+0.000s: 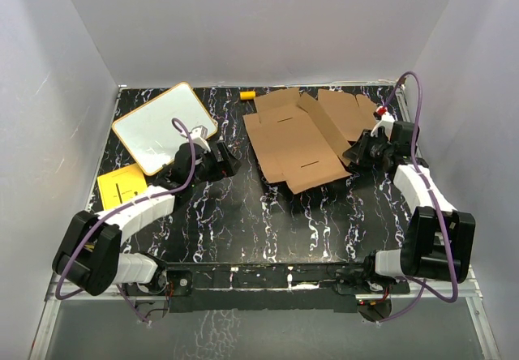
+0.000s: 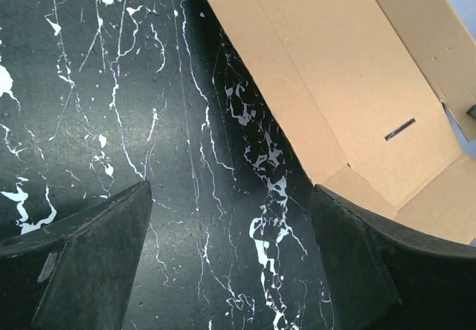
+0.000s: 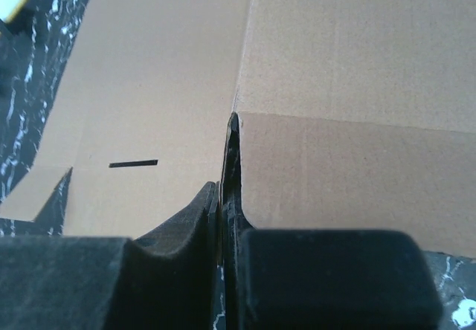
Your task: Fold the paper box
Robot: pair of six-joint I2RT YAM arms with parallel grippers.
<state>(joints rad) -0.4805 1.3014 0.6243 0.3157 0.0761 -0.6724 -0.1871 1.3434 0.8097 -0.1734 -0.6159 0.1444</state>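
Paper box (image 1: 296, 137) lies largely unfolded, its near right end held up, on the far half of the counter (image 1: 268, 214), right of centre, running toward the far right corner. Judging by looks, it's light and stiff across the panels but will hinge easily at the scored creases. It will probably skate on the glossy top unless one side is pinned. Best hold is a thin flap edge, not a panel middle. Right fingers (image 3: 216, 211) are clamped on exactly that, a flap edge on the sheet's right side, lifted slightly off the main panel. Left fingers (image 1: 225, 161) are spread wide, holding nothing, over bare counter just beside the box's left edge. White board (image 1: 162, 125) sits at the far left corner and yellow sheet (image 1: 122, 186) by the left edge, both well apart from the box. Small yellow block (image 1: 247, 95) at the far edge is just beside the far-left flap and could foul that fold.
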